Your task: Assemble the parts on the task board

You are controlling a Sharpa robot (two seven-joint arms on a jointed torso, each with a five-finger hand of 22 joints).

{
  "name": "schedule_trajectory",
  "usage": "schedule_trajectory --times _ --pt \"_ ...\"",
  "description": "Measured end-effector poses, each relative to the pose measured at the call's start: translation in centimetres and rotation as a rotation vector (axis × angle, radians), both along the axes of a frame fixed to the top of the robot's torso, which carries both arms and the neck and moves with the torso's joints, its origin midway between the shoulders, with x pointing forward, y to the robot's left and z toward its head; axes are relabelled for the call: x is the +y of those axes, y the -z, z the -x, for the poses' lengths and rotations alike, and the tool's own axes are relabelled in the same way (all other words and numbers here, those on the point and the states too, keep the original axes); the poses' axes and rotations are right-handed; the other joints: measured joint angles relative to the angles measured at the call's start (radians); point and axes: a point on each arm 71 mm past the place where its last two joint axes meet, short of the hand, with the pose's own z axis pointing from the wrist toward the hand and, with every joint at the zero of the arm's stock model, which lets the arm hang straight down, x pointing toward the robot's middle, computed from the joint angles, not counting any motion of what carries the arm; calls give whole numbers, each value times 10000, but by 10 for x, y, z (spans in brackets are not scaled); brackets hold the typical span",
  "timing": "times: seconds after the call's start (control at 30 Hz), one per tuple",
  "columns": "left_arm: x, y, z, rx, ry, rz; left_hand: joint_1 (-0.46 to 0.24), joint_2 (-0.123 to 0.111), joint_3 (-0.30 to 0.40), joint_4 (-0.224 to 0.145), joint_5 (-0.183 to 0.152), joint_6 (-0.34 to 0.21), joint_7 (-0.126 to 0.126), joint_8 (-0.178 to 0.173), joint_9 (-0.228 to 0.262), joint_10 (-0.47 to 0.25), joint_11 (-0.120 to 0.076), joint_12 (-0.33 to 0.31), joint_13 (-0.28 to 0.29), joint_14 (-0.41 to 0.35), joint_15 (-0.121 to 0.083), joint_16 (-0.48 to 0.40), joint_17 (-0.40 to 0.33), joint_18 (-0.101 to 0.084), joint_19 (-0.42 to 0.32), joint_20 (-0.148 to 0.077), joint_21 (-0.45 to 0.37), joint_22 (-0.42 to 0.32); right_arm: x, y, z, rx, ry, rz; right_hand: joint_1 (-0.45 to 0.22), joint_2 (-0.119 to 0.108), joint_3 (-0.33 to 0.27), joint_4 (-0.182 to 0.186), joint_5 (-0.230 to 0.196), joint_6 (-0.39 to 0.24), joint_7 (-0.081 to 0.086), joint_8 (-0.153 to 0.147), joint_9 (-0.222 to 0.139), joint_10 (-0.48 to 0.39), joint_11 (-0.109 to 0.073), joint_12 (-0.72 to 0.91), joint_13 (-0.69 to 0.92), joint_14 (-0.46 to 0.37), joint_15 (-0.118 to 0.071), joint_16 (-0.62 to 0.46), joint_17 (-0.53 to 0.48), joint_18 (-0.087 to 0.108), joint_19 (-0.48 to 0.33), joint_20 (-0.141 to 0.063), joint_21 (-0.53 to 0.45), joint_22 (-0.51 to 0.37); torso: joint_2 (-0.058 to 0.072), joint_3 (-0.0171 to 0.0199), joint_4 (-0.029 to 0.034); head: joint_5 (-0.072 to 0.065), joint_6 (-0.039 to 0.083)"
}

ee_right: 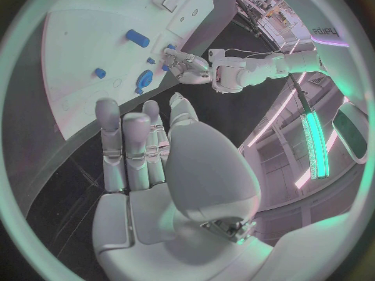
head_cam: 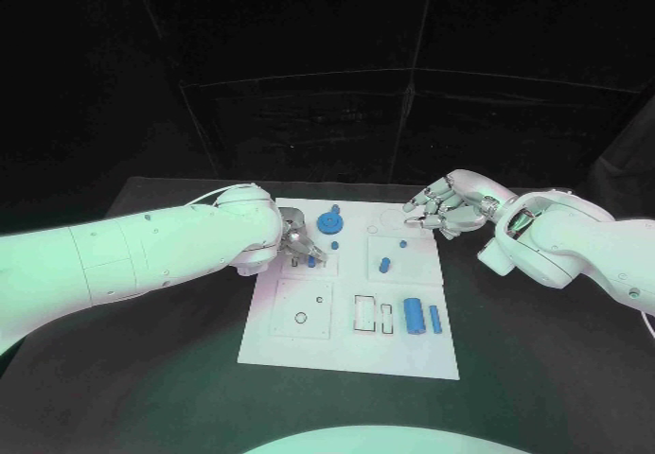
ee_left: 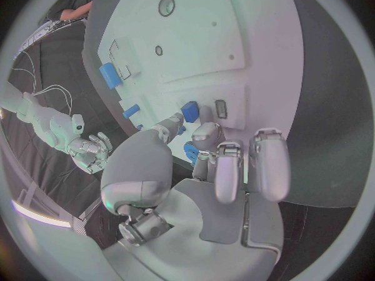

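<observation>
So the left hand (head_cam: 300,243) is down on the task board (head_cam: 348,364), fingers bunched over a small blue part (ee_left: 190,111) right at its fingertips. Looks pinched, but I can't tell for sure if it's actually clamped on it or just touching.

Right hand (head_cam: 451,208) hovers off the board's far corner, fingers loosely curled and apart, nothing in it afaict.

What could go wrong imo: that part is tiny, so if it's tilted going into its seat it'll jam or pop out and skid off onto the table (head_cam: 546,359). Left hand's also crowding the blue gear (head_cam: 330,223) just beyond it, so it could bump it.

Recesses: rectangular slots (head_cam: 371,314) nearer the robot than the left hand look empty, w/ the blue cylinder (head_cam: 413,315) and blue bar (head_cam: 434,319) lying just beside them. Round hole (head_cam: 302,317) also looks empty.
</observation>
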Motion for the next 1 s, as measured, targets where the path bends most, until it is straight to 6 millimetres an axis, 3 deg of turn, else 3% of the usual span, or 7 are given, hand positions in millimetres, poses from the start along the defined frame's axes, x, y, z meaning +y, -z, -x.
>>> schedule_trajectory --times 0.13,0.3,0.47,0.6,0.73,0.83,1.0 --pt "3 0 0 -37 -81 18 -154 -4 -761 337 0 0 0 0 16 0 0 39 0 12 -12 0 0 0 0 0 0 12 0 0 0 1 2 2 0 0 0 0 0 0 0 0 0 0 0 0 1 0 0 0 0 0 0 0 0 -8 -4 -2 2 -9 26" --pt "9 -1 1 -85 -213 107 -147 2 -1225 567 0 0 0 0 38 35 -35 39 10 35 -36 0 0 0 0 0 0 12 0 0 0 0 14 8 0 0 0 0 0 0 0 0 0 0 0 0 1 0 0 1 -8 0 0 0 0 -8 -4 -5 3 -21 42" --pt "12 -5 1 -166 -318 296 80 179 -1612 676 -1 0 0 0 45 35 -35 38 -37 35 -35 0 0 0 0 0 0 -7 -1 0 0 -1 23 12 0 0 0 0 0 0 0 0 0 0 0 0 1 0 0 1 -8 0 0 0 1 -8 -7 -4 4 -22 55" --pt "14 -21 -4 -397 -450 736 588 291 -1942 638 -1 -85 76 -87 35 -115 -31 -121 -233 35 -35 0 0 0 -6 -5 -94 -187 -1 0 -1 -3 32 15 0 0 0 0 0 0 0 0 0 0 0 0 1 0 0 1 -8 1 0 0 1 -8 -8 -2 4 -25 88" --pt "17 -42 -12 -663 -531 1072 1231 496 -2209 490 -1 -636 268 -542 -227 -442 187 -548 -715 -9 31 0 0 1 -208 99 -400 -559 -2 0 -1 -7 61 25 0 0 0 0 0 0 0 0 0 0 0 0 2 0 0 1 -8 0 0 0 1 -7 -8 -1 4 -37 124" --pt "24 -58 -25 -815 -657 1095 1366 635 -2388 501 -1 -776 378 -774 -410 -523 269 -626 -861 2 110 0 0 0 -250 141 -474 -688 -3 1 -2 -10 75 31 0 0 0 0 0 0 0 0 0 0 0 0 2 0 0 1 -7 0 0 0 1 -7 -8 0 4 -28 151" --pt "31 -72 -45 -764 -836 876 1425 694 -2520 533 -2 -774 376 -829 -534 -523 268 -626 -887 2 109 0 0 0 -290 180 -512 -719 -1 1 -2 -13 53 25 0 0 0 0 0 0 0 0 0 0 0 0 3 0 0 2 -7 0 0 0 1 -7 -4 8 0 12 202"
